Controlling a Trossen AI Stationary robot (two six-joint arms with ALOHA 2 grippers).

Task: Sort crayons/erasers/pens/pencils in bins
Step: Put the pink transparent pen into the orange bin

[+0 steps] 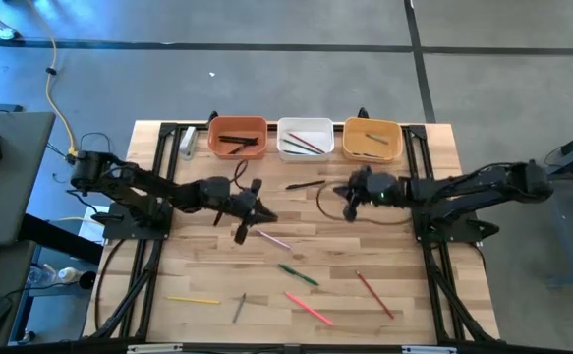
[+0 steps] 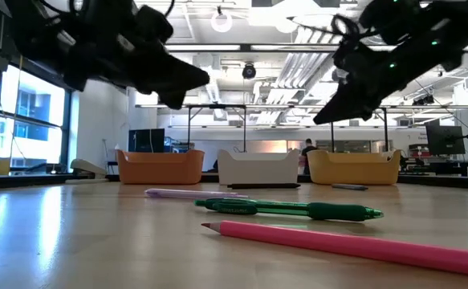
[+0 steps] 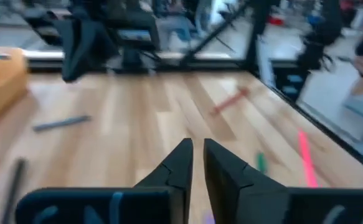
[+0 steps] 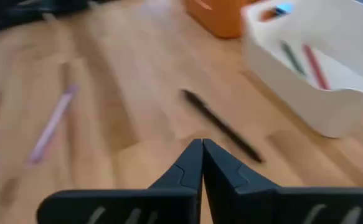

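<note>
Three bins stand in a row at the table's far edge: terracotta-orange (image 1: pixel 237 138), white (image 1: pixel 306 138) and yellow-orange (image 1: pixel 372 140), each with a few sticks inside. Loose sticks lie flat on the wood: a black pen (image 1: pixel 306 184), a lilac one (image 1: pixel 274 240), a green one (image 1: pixel 298 275), a red one (image 1: pixel 374 295), a pink one (image 1: pixel 309 308), a yellow one (image 1: pixel 193 299) and a grey one (image 1: pixel 239 308). My left gripper (image 3: pixel 198 152) hovers left of centre, its fingers a narrow slit apart with nothing between. My right gripper (image 4: pixel 202 146) hangs shut and empty above the black pen (image 4: pixel 221 130), near the white bin (image 4: pixel 306 93).
Black frame rails run along the table's left and right sides (image 1: pixel 158 197). A black cable loops in the air by the right gripper (image 1: pixel 330 206). Both arms hang above the table in the low view, left (image 2: pixel 173 96) and right (image 2: pixel 326 112).
</note>
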